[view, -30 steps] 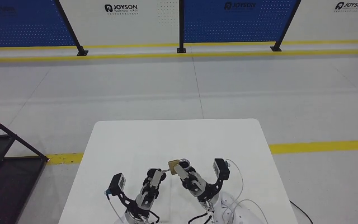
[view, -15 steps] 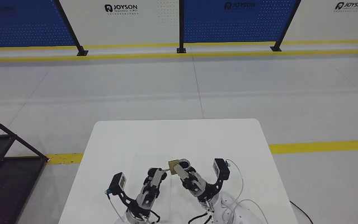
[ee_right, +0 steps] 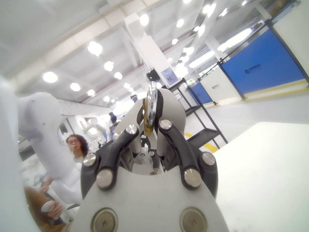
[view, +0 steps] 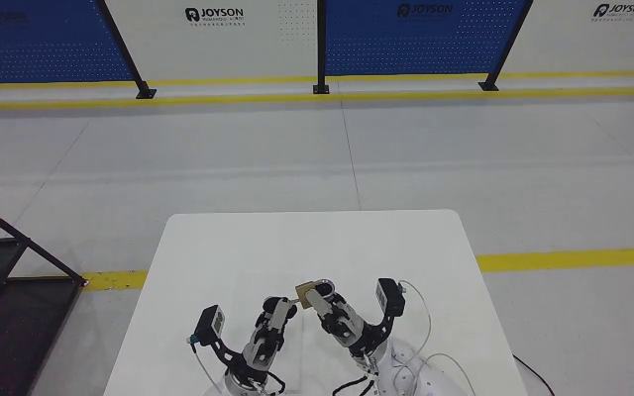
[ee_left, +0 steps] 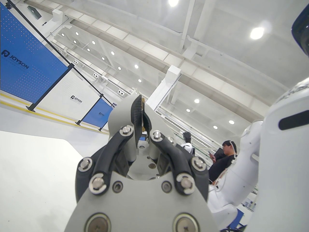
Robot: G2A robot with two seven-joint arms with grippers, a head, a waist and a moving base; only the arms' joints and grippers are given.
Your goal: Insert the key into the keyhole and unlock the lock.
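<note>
Lock [ee_right: 151,111] firmly in right hand [ee_right: 154,98]

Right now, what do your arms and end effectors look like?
The left end effector and right end effector have pale grey fingers, black pads and black links with silver bolts on a grey plate. White cables trail from the arms; a black box sits on each wrist.

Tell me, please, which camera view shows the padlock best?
The right wrist view: the padlock appears large, edge-on, chrome shackle and brass body clamped in the right end effector. The top view shows it as a small brass block over the table. The left wrist view shows the left end effector shut on the key.
</note>
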